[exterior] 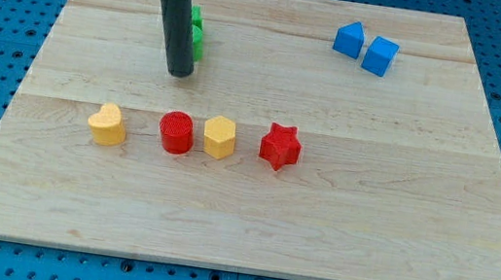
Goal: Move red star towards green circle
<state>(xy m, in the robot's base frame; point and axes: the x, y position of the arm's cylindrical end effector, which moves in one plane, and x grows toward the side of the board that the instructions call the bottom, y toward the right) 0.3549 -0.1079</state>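
Nearest the view's bottom, a row of four small blocks crosses the pale wooden table point(248, 228): a yellow heart block point(108, 124), a red cylinder block point(176, 133), a yellow hexagon block point(218, 137) and the red star block point(280, 146). Beyond the row, my tip point(179, 73) rests at about ten o'clock from the star, well apart from it. There is no gripper here, only the dark rod. Just behind the rod, partly hidden, sits a green block point(197, 34). At two o'clock, far off, a blue triangle block and a blue cube block point(365, 46) touch.
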